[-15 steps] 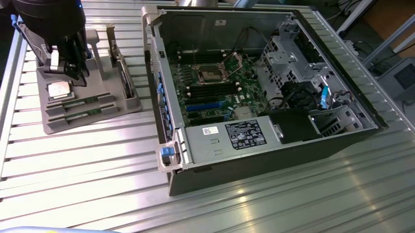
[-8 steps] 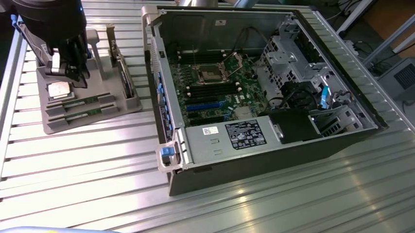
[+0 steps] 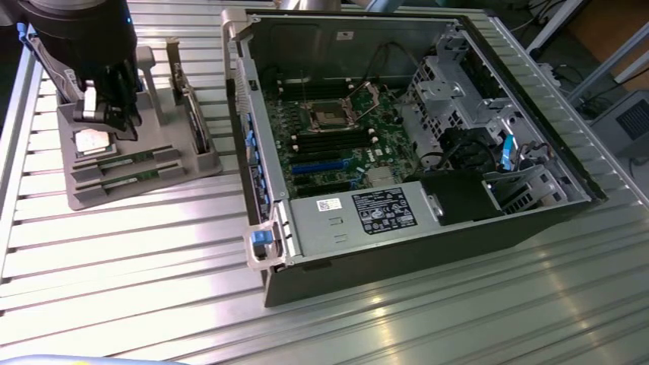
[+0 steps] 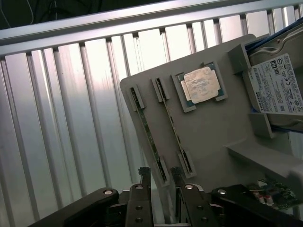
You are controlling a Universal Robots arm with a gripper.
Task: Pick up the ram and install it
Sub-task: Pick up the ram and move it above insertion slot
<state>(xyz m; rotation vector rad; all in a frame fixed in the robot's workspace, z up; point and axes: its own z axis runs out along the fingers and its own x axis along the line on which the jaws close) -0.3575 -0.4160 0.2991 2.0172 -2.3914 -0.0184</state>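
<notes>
Ribbed metal table (image 4: 71, 118) carries a grey holder (image 4: 218, 137). The ram (image 4: 149, 137) stands on edge in a holder slot, with a second stick (image 4: 175, 127) just beside it. The gripper (image 4: 160, 172) hangs over their near ends, jaws partly open, holding nothing. A CPU (image 4: 201, 85) and a hard drive (image 4: 277, 85) sit nearby.

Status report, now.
Gripper open, empty, hovering over parts holder. Ram seated in its slot, untouched. CPU, hard drive alongside, not blocking.
</notes>
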